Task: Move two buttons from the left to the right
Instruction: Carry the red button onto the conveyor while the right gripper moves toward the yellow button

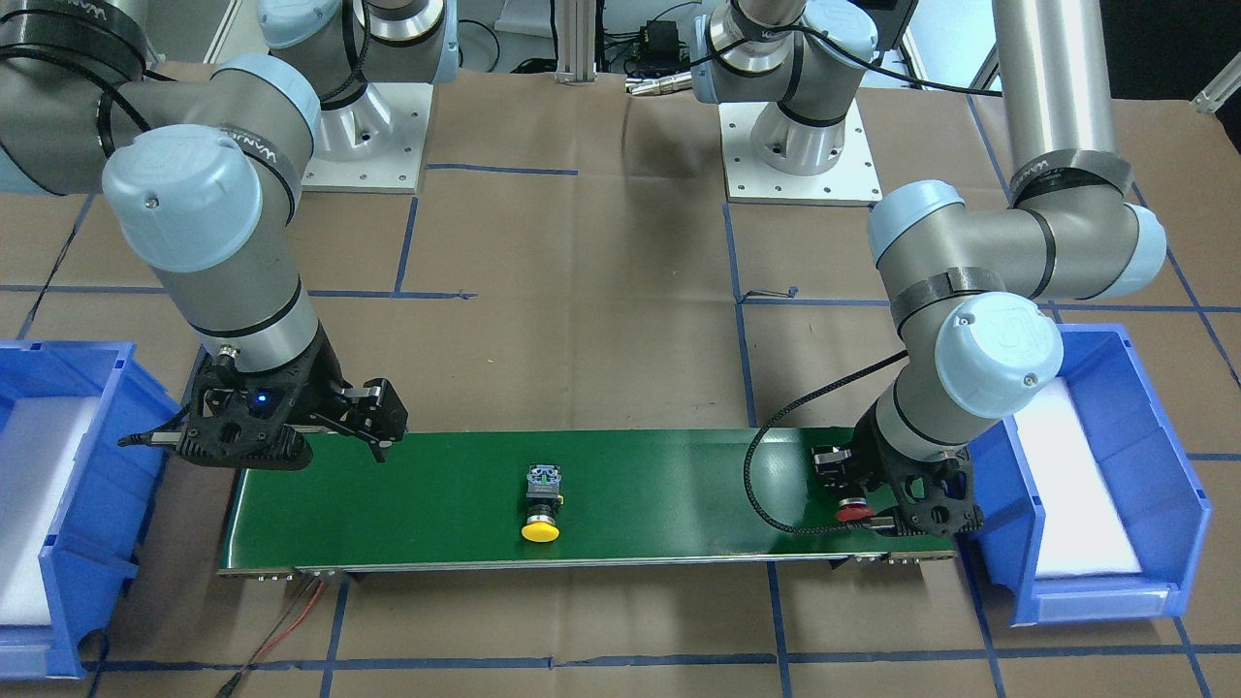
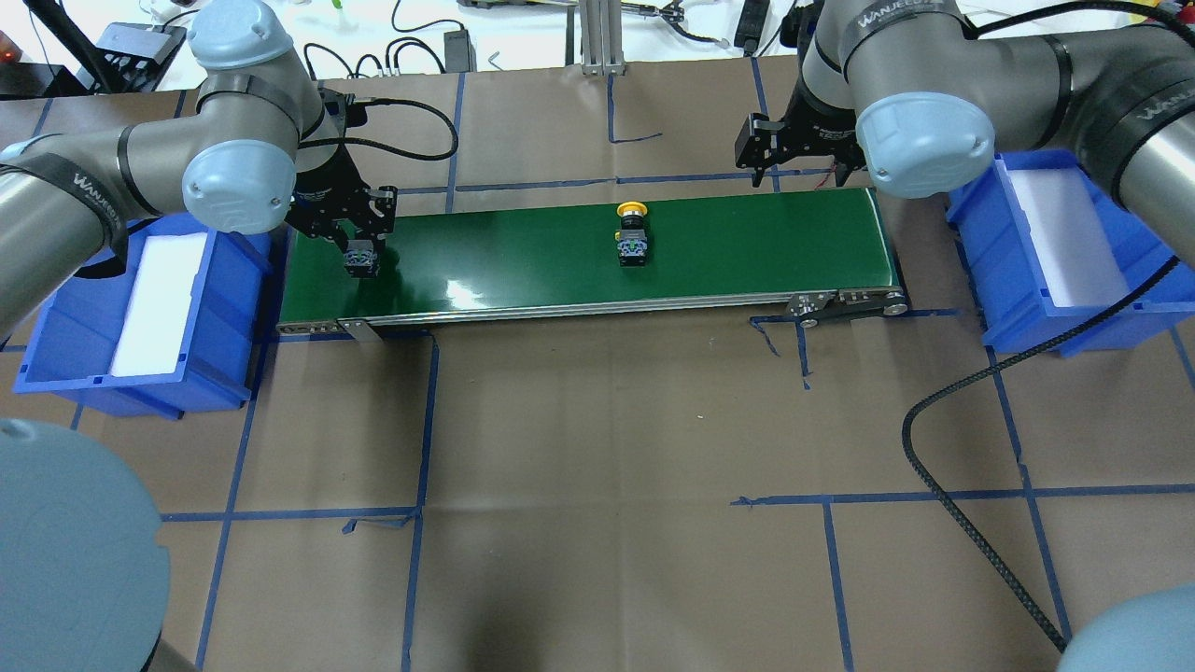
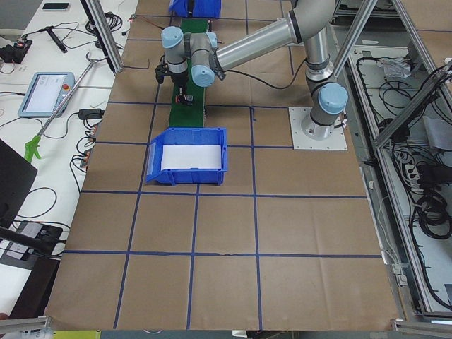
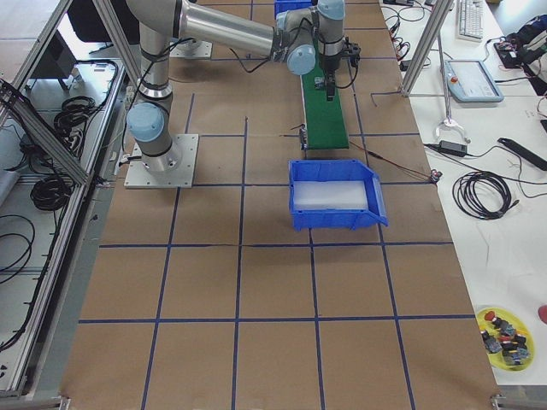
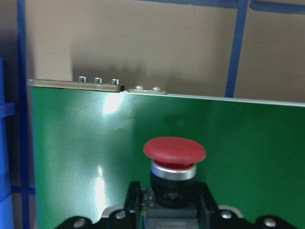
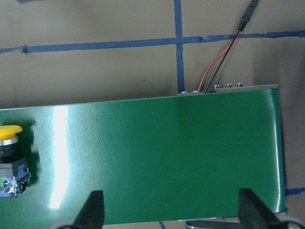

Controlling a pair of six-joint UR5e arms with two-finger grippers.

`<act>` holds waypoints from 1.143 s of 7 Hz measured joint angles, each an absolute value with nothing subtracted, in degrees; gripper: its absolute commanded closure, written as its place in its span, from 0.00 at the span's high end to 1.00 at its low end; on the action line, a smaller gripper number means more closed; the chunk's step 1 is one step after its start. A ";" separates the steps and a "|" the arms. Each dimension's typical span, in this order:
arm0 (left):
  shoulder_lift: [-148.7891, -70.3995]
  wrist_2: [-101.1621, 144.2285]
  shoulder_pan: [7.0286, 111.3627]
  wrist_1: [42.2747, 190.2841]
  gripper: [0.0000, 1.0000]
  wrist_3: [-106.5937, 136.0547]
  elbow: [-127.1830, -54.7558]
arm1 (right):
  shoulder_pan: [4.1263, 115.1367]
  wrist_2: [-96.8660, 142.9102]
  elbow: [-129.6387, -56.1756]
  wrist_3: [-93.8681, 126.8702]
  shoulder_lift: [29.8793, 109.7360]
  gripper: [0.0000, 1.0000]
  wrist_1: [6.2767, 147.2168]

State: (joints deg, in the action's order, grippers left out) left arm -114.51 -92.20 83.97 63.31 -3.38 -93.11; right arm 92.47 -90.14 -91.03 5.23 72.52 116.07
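While the left hand (image 2: 359,254) clamps the red button (image 5: 174,150), the right hand (image 6: 172,210) gapes wide, arm straps (image 2: 93,191) lettered "WANJEE".

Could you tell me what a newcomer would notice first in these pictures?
The green conveyor belt stretches between two blue bins, with a yellow-capped button lying at mid-belt. At the belt's left end the left gripper grips a red-capped button; the right gripper hangs open near the other end.

Black arm straps (image 2: 894,16) read "WANJEE"; the joint caps (image 1: 1005,341) are blue.
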 measured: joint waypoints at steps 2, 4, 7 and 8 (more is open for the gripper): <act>-114.52 -92.18 82.83 60.45 0.04 -3.95 -95.09 | 92.46 -90.38 -91.15 4.93 72.48 1.00 112.91; -114.46 -92.18 82.44 59.31 1.00 -3.97 -95.69 | 92.46 -90.35 -91.15 4.94 72.35 1.00 111.36; -113.23 -92.12 82.37 59.87 1.00 -3.82 -94.48 | 92.46 -90.33 -91.17 5.16 72.09 1.00 111.65; -111.95 -92.19 82.44 61.51 1.00 -3.74 -93.48 | 92.46 -90.37 -91.14 5.25 72.04 1.00 111.79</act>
State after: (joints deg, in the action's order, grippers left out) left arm -111.95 -92.19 82.44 61.51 -3.74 -93.48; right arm 92.46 -90.37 -91.14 5.25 72.04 111.79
